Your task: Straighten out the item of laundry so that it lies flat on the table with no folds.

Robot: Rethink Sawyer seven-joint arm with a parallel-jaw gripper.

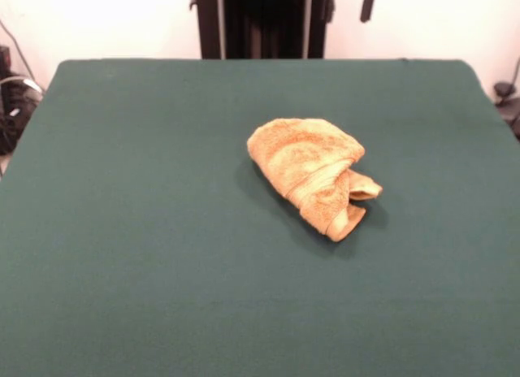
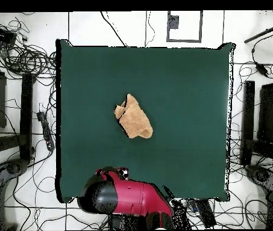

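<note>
though on table (image 1: 122, 231), towel (image 1: 313, 172) lies bunched (folds visible).

No text, label, brand, number or sign can be read anywhere in either view. The towel (image 1: 313, 172) shows only plain orange-tan terry with a paler woven band — no legible tag or print. The green table (image 1: 146, 231) is bare of markings, and the red and black arm (image 2: 123, 197) at its edge carries no lettering that can be made out — nor do the dark boxes and cables on the floor around the table.
</note>
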